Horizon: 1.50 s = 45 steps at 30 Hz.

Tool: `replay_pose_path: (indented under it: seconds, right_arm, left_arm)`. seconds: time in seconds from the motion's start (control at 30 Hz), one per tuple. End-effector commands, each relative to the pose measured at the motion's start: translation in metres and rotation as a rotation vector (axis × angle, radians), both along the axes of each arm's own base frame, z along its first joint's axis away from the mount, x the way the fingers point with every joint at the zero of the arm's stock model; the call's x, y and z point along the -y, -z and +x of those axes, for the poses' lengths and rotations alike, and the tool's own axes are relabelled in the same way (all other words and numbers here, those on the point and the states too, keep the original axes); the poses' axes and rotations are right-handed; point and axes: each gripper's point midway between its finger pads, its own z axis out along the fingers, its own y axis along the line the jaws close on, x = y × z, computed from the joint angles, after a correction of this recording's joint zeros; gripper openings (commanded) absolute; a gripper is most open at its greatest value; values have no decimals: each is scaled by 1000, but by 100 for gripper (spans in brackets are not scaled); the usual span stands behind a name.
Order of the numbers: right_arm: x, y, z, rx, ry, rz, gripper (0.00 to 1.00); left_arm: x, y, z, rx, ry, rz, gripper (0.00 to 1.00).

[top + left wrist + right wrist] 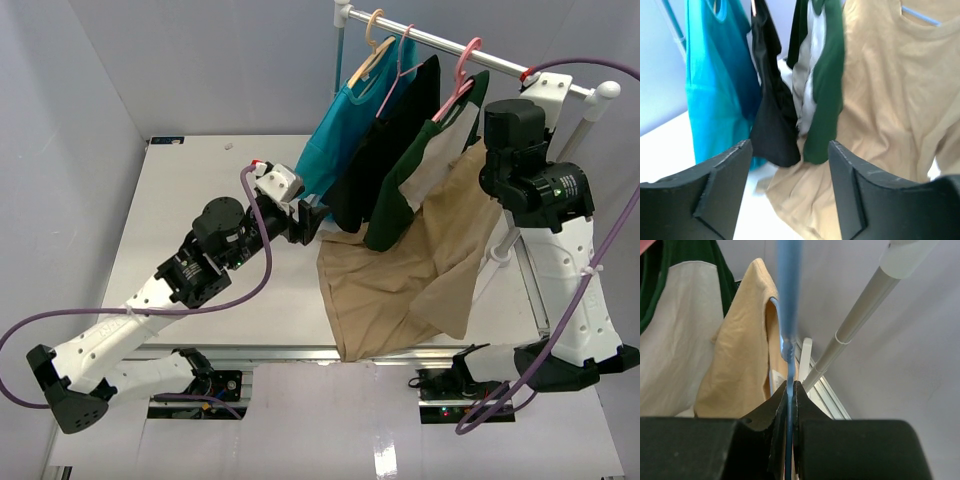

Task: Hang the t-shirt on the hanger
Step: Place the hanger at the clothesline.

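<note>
The tan t-shirt (pixel 432 262) hangs on the light-blue hanger (pixel 789 300), its lower half draped over the table's front right. In the left wrist view the t-shirt (pixel 890 100) shows a strip of the hanger (pixel 920 16) in its neck opening. My right gripper (pixel 790 385) is shut on the hanger's thin blue stem, held high beside the rail's right end. The tan shoulder (pixel 747 355) hangs just left of it. My left gripper (pixel 305 222) is open and empty, left of the hanging garments; its jaws (pixel 790 150) stand wide apart, facing them.
A white clothes rail (pixel 500 62) crosses the back right on a post (pixel 860 315). On it hang a teal shirt (pixel 330 130), a black garment (pixel 385 140) and a dark green and white shirt (pixel 415 175), on pink hangers (pixel 465 70) and a wooden-coloured hanger (pixel 368 45).
</note>
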Motion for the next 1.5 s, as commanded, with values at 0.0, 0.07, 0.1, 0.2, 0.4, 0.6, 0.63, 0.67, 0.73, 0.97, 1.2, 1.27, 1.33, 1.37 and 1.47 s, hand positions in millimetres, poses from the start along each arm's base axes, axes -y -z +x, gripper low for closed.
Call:
replay_pose_path:
  seconds: [0.0, 0.07, 0.1, 0.2, 0.4, 0.6, 0.63, 0.67, 0.73, 0.97, 1.2, 1.27, 1.33, 1.37, 1.47]
  right_arm:
    - [11, -28, 9, 105, 3, 20, 8]
    - [11, -30, 18, 108, 6, 21, 8]
    - [11, -31, 23, 111, 7, 22, 8]
    - [9, -41, 32, 163, 6, 31, 8]
    - [3, -45, 44, 245, -25, 35, 8]
    - [4, -34, 62, 247, 25, 3, 8]
    - [3, -33, 64, 260, 25, 7, 8]
    - [2, -33, 67, 273, 24, 10, 8]
    - [2, -36, 68, 322, 25, 24, 8]
    - [13, -32, 59, 371, 74, -10, 8]
    - [15, -36, 54, 439, 69, -19, 8]
    - [16, -39, 53, 442, 73, -26, 8]
    - [17, -44, 52, 452, 73, -24, 8]
    - [18, -45, 51, 453, 77, -25, 8]
    - [17, -45, 54, 448, 74, -31, 8]
  left_arm:
    - [-15, -4, -9, -6, -20, -2, 75]
    - [-10, 0, -9, -11, -4, 12, 76]
    - [-8, 2, -8, -14, 3, 18, 76]
    - [-4, 7, -9, -24, 19, 26, 76]
    - [-6, 3, -12, -12, 28, 25, 77]
    - [-4, -5, -17, -7, 55, 7, 77]
    - [-4, -8, -17, -4, 55, 7, 77]
    - [-4, -10, -17, -1, 56, 7, 77]
    - [-4, -13, -17, 0, 55, 6, 77]
    - [-3, -13, -21, 14, 80, -4, 77]
    - [-1, -6, -20, 5, 82, 11, 77]
    - [-1, -7, -19, 11, 78, 9, 77]
    - [0, -8, -18, 13, 77, 9, 77]
    - [1, -9, -17, 12, 80, 10, 77]
    - [6, -13, -18, 8, 98, 1, 77]
